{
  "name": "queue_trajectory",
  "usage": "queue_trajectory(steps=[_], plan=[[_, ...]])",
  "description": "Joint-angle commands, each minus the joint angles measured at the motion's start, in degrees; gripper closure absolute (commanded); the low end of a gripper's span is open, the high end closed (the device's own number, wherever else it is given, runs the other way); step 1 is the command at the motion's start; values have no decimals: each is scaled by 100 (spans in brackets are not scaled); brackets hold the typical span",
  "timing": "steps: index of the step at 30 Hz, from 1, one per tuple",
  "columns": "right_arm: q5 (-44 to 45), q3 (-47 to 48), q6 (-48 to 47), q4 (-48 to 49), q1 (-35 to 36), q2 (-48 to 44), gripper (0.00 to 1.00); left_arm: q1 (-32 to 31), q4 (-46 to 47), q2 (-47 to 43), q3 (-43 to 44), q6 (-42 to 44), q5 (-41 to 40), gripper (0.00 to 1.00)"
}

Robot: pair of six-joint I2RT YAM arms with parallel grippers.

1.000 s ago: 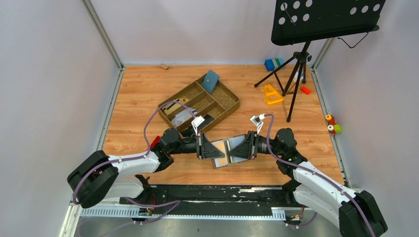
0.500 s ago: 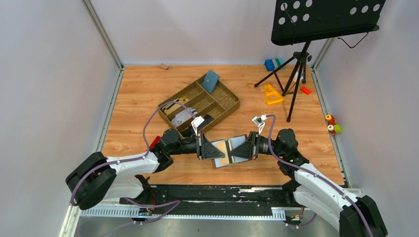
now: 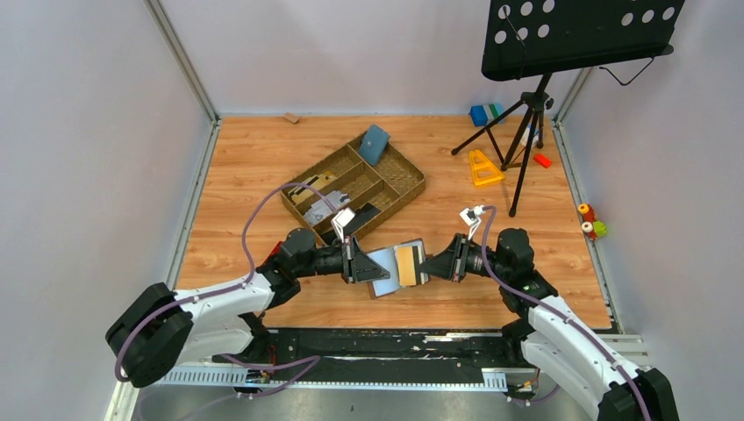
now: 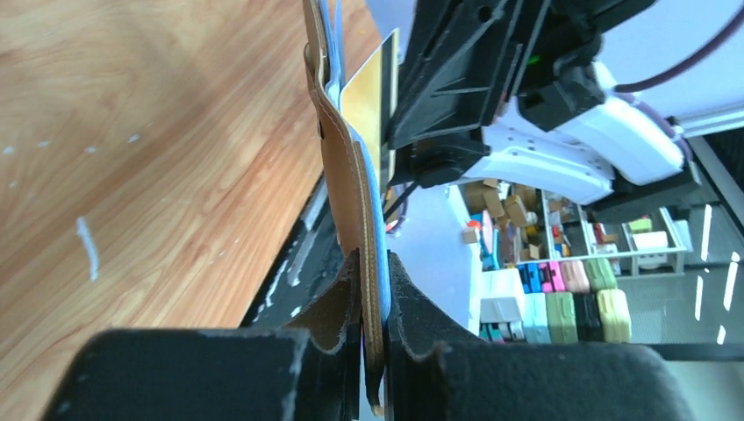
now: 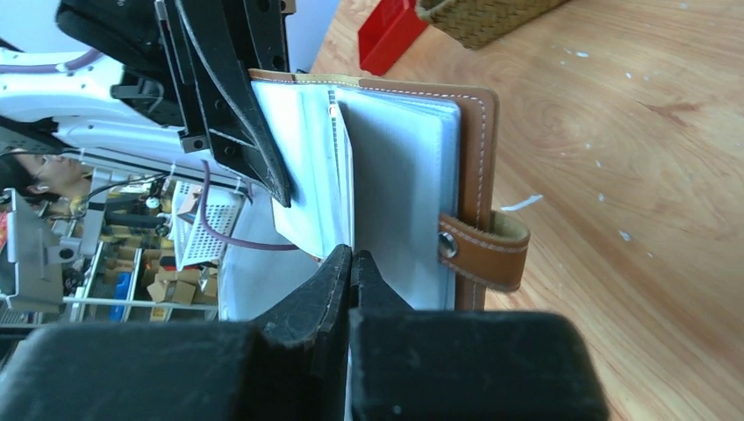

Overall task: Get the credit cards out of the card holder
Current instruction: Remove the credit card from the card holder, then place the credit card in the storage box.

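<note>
Jaws clamped: left gripper (image 4: 373, 263) on card holder (image 3: 383, 261) cover, right gripper (image 5: 351, 259) on an inner sleeve (image 5: 399, 175).
Spread has been opened at near-edge centre; gold card (image 3: 405, 262) exposed, none extracted yet.

Card holder (image 3: 387, 260): one. Claws: two, left claw (image 4: 375, 267) and right claw (image 5: 351, 259). Woven tray (image 3: 399, 203): one. Teal pouch (image 3: 375, 145): one.

Bright, even light (wrist views' foregrounds blurred).
</note>
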Motion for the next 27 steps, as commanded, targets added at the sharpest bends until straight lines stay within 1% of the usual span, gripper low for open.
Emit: queue_trajectory(steps=[1, 5, 7, 10, 12, 14, 17, 19, 23, 25, 27], plan=[[448, 240, -480, -600, -51, -98, 100, 21, -1157, -314, 373, 704, -399, 99], [633, 343, -491, -616, -68, -46, 100, 31, -1716, -470, 408, 924, -585, 99], [732, 430, -366, -427, -69, 77, 100, 28, -2170, -535, 469, 1055, -731, 100], [953, 709, 4, 92, -50, 515, 100, 32, -3070, -609, 588, 1420, -1124, 100], [1286, 1047, 225, 261, 0, 946, 100, 32, -3496, -715, 615, 1580, -1381, 100], [1839, 1323, 565, 458, 171, 1425, 100, 31, -3877, -904, 618, 1674, -1667, 100], [2745, 1797, 938, 957, 731, 2202, 100, 36, -4480, -1249, 620, 1716, -2120, 100], [3584, 2176, 1043, 1337, 1179, 2749, 100, 58, -4812, -1493, 620, 1684, -2398, 100], [5238, 2844, 1466, 1825, 1929, 3637, 100, 170, -5219, -2149, 391, 1229, -2793, 100], [5719, 3202, 1691, 2014, 2132, 4119, 100, 278, -5346, -2393, 253, 1005, -2837, 100], [6198, 3609, 1880, 1969, 2307, 4590, 100, 403, -5600, -2531, 189, 906, -2846, 100]])
